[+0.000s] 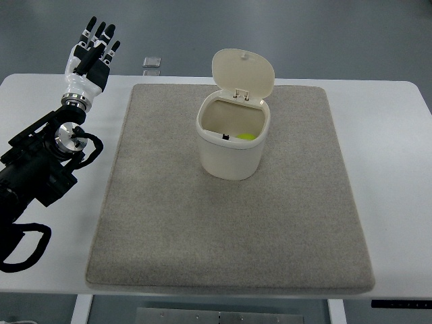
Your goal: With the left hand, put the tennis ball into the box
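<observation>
Resting at the bottom of the bin, the tennis ball (246, 136) shows only as a small yellow-green patch against the inner right wall, most of it hidden by the rim. The box (229, 145) is a cream-coloured plastic bin with rounded corners, standing upright just above the centre of the frame. Its hinged lid (243, 73) is flipped up and back, leaning away toward the top of the picture. The bin stands on a grey-beige mat (229, 229) that covers the middle of a white table (398, 169).

Well apart from the bin, in the upper left of the frame, the left hand (91, 61) hangs over the table's far left corner. Its black-tipped fingers (100, 32) are stretched out and slightly spread, pointing toward the top of the frame, and they hold nothing. The black arm behind it runs down to the left edge. Beyond the table's far edge, near the top, lies a small grey square object (152, 63) on the floor.
</observation>
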